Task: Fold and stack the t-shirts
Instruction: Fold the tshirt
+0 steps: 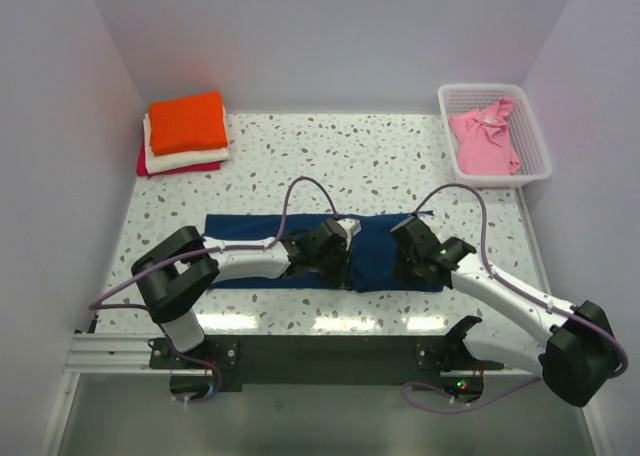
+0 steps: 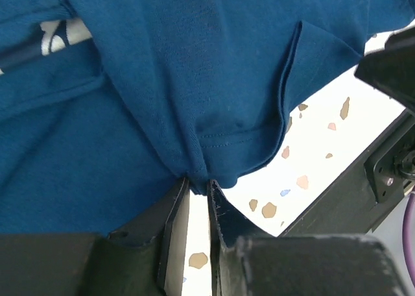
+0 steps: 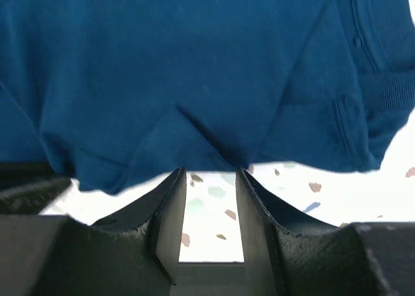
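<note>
Found navy tee spread flat on table, btw. both arms. Saw L gripper clamped on its hem, R gripper apart, holding nothing. Feared hem slipping from such thin bite, w/ one side only held, thus crooked fold.

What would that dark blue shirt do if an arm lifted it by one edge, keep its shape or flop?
Probably flop: the navy t-shirt puckers into creases where the left gripper nips its hem. It looks light, a thin knit lying in flat layers. Pushed, it would likely bunch rather than slide whole on the table.
</note>
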You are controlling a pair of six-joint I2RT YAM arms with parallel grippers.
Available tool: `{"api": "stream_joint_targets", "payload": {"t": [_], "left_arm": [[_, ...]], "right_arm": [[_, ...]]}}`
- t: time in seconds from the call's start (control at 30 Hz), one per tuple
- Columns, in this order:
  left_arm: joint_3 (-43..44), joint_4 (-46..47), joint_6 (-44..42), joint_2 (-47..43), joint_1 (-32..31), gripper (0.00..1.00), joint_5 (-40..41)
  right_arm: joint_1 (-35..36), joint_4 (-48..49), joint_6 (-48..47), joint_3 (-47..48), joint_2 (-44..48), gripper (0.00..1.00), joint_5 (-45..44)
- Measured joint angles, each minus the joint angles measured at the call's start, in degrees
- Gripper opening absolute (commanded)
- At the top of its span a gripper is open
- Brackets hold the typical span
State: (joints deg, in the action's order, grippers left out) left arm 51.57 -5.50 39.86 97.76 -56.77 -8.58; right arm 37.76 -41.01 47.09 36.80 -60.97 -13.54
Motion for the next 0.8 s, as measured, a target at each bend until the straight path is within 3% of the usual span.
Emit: {"api": "stream_joint_targets", "payload": {"t": [0.23, 0.57, 0.8], "left_arm": [[-0.04, -0.42, 0.07, -0.24, -0.81, 0.22, 1.57], [-0.04, -2.54, 0.07, -0.81, -0.81, 0.22, 3.54], [-0.04, -3.02, 0.04, -0.83, -0.81, 0.22, 3.96]], "right_arm": [[0.00, 3.78, -1.27, 4.83, -8.83, 0.41, -1.99], [0.00, 7.13, -2.08, 4.96, -12.94, 0.40, -1.84], [0.00, 8.48, -2.12, 2.78, -11.58, 0.27, -0.76]]}}
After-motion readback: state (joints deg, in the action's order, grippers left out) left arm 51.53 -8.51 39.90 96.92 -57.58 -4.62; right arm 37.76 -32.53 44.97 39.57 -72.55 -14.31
